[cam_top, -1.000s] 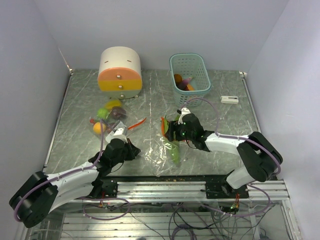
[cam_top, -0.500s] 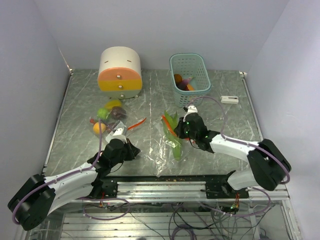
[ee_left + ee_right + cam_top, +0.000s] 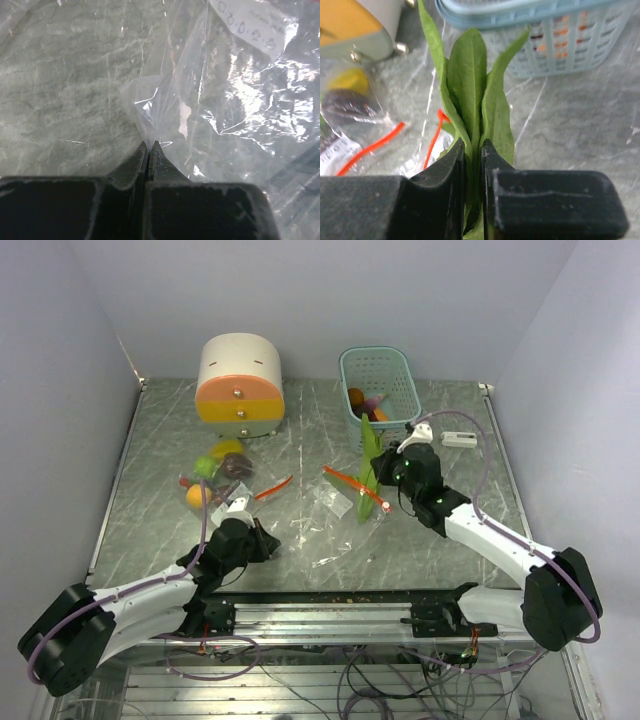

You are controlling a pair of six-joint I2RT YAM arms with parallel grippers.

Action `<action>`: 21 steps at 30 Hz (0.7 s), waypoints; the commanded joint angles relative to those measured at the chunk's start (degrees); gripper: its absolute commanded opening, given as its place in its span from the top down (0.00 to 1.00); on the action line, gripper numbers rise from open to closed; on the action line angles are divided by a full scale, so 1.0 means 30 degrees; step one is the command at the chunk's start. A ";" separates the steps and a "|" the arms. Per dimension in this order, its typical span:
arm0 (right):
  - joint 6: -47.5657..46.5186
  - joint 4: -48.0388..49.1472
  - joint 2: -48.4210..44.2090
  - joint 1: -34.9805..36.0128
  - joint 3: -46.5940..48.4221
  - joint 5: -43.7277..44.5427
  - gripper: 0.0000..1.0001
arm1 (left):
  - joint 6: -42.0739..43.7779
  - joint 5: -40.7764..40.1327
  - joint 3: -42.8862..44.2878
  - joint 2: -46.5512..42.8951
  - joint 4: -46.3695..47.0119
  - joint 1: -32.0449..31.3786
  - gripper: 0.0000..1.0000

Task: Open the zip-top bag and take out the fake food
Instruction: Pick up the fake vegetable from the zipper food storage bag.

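Right wrist view: right tool (image 3: 472, 150) is clamped on the green leafy piece (image 3: 467, 90), holding it upright off the desk (image 3: 580, 120) and near the basket (image 3: 535, 12). Left tool (image 3: 149, 145) is pinched tight on a corner of the zip-top bag (image 3: 225, 100); I'd hold that as the anchor and lift the leaf clear of the rim before releasing. Other fruits (image 3: 215, 472) sit by the drawer box (image 3: 240, 380), probably in a second bag, though it's hard to tell from above.
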 commanded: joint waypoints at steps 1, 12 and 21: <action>-0.0071 0.0488 -0.0368 -0.0737 0.1648 -0.0157 0.98 | 0.0271 0.0165 -0.0492 -0.0092 0.0640 0.0098 0.93; 0.0134 0.0316 -0.0972 -0.3274 0.4091 -0.1031 0.98 | 0.0616 0.0077 -0.0492 -0.0014 0.0394 0.0114 0.93; 0.0229 -0.0405 -0.1511 -0.4705 0.5288 -0.2640 0.98 | 0.0609 0.0007 -0.0453 0.0107 0.0420 0.0114 0.93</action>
